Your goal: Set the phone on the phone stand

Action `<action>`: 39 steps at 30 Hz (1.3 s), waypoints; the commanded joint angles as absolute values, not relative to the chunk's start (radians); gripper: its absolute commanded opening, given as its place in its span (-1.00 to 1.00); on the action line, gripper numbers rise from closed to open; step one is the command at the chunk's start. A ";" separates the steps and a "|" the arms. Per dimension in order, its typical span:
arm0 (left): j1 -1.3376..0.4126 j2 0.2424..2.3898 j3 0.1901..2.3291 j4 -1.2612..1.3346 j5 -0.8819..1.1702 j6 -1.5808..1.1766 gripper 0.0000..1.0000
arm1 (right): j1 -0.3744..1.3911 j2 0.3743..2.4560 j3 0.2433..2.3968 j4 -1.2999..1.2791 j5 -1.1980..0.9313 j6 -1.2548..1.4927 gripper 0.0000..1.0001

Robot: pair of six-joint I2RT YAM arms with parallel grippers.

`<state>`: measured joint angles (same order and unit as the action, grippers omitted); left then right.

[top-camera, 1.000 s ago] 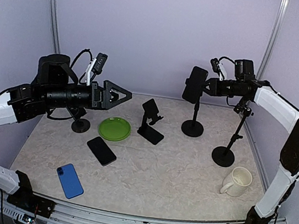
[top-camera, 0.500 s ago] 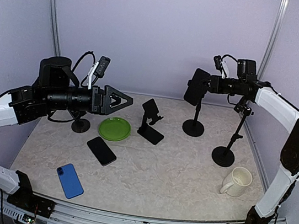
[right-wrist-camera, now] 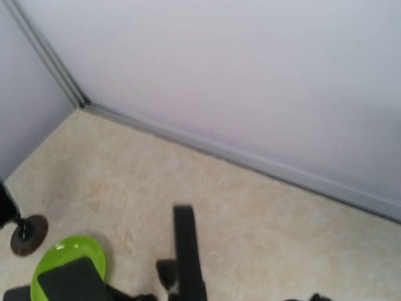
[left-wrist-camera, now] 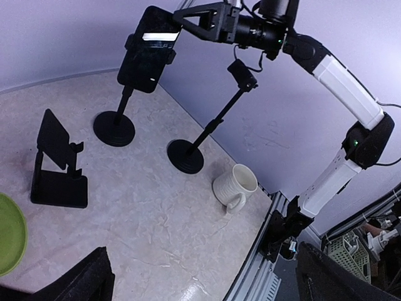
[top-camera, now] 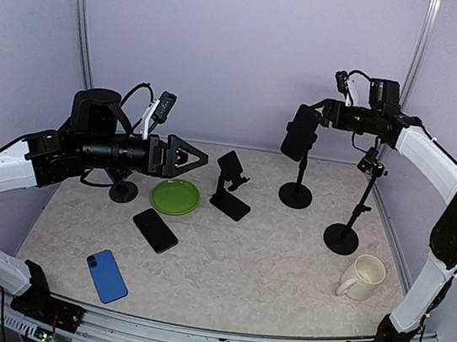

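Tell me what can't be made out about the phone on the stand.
Top view: the phone hides the right gripper's fingertips, so its grip is unclear.
Left wrist view: the phone covers most of the stand's clamp.
Right wrist view: no fingers shown; a blurred dark bar runs off the bottom.

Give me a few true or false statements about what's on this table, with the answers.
The blue phone lies flat on the table. True.
The mug is tipped on its side. False: it stands upright.
The plate is green. True.
The left gripper holds a phone. False: it is open and empty.
A black phone sits up on the back stand. True.
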<state>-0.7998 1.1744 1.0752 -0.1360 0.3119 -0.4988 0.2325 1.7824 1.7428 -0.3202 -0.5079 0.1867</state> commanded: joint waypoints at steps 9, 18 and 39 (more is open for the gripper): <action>-0.784 1.145 1.126 -0.181 0.142 -0.419 0.97 | 0.322 1.569 1.741 -0.400 -0.446 0.219 0.59; -0.685 1.206 1.182 -0.475 -0.414 -0.315 0.97 | 0.589 1.483 1.608 -0.459 -0.425 0.049 0.58; -0.638 1.137 0.901 -0.748 -0.305 -0.920 0.79 | 0.936 1.667 1.353 -0.451 -0.300 0.129 0.55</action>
<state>-0.6094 1.1275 0.9203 -0.5751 -0.3363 -0.7296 0.8963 1.5845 1.3083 -0.4046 -0.3481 0.0917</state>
